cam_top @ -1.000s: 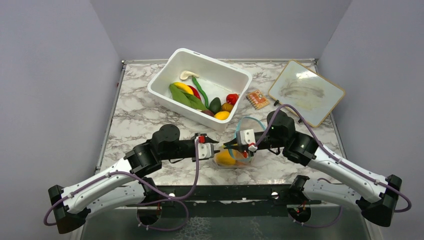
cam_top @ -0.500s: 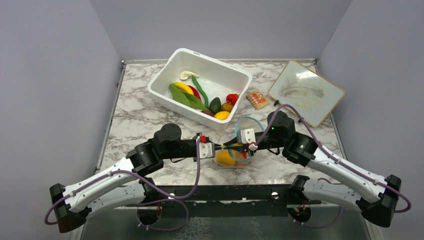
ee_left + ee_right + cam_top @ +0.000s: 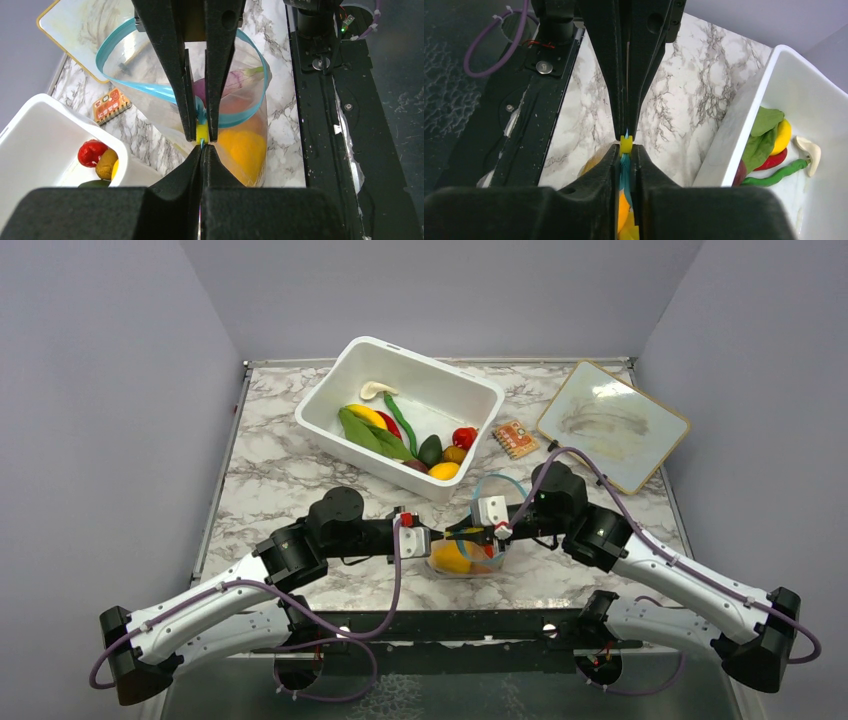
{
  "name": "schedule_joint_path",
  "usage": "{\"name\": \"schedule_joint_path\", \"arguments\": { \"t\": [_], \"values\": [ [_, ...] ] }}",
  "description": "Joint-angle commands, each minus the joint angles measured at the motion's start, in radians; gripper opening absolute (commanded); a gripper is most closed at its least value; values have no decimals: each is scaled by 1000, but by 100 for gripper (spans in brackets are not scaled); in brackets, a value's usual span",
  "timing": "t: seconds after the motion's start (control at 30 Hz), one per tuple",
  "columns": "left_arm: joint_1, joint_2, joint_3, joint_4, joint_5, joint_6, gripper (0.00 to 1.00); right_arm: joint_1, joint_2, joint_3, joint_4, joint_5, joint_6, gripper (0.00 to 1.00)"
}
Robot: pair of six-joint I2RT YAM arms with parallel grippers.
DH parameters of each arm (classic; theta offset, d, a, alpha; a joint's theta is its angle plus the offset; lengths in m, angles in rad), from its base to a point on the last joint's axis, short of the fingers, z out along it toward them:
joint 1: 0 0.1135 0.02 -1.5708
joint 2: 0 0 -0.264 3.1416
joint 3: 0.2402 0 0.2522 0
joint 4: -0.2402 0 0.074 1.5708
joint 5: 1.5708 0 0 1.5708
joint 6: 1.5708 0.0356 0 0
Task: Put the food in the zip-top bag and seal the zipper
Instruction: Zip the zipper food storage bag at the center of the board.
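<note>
The zip-top bag [image 3: 468,558] stands near the table's front edge with orange and yellow food [image 3: 451,556] inside. Its blue zipper [image 3: 497,480] curves in an open loop behind my grippers. My left gripper [image 3: 438,535] is shut on the zipper's near end [image 3: 202,145]. My right gripper [image 3: 458,531] faces it tip to tip, shut on the zipper [image 3: 625,167] just behind its yellow slider [image 3: 625,144]. In the left wrist view the bag [image 3: 250,125] shows orange food [image 3: 245,150] and a purple piece [image 3: 199,90]. More food [image 3: 400,440] lies in the white tub.
The white tub [image 3: 330,390] stands at the back left, close behind the bag. An orange patterned packet [image 3: 516,438] and a framed whiteboard [image 3: 612,425] lie at the back right. A black frame rail [image 3: 450,625] runs along the near edge.
My left gripper has slid slightly right toward the bag. My right gripper has hardly moved, and the tips meet at the zipper's end. The bag has stayed in place.
</note>
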Motion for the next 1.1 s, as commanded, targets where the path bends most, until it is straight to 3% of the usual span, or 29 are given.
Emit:
{"name": "schedule_joint_path", "arguments": {
  "t": [0.0,0.3,0.5,0.9,1.0,1.07],
  "values": [
    [0,-11,14,17,14,11,0,2,12,31,23,-4,30,4],
    [0,-50,12,-66,20,94,0,3,-32,24,-9,20,78,1],
    [1,-65,8,-65,48,93,0,2,-40,11,9,-23,106,1],
    [0,-85,16,-76,20,83,0,2,-62,17,-59,54,104,1],
    [1,-101,-43,32,23,31,25,2,-56,19,-32,35,109,1],
    [1,-86,-65,83,55,17,35,3,-42,28,-16,8,112,1]
  ]
}}
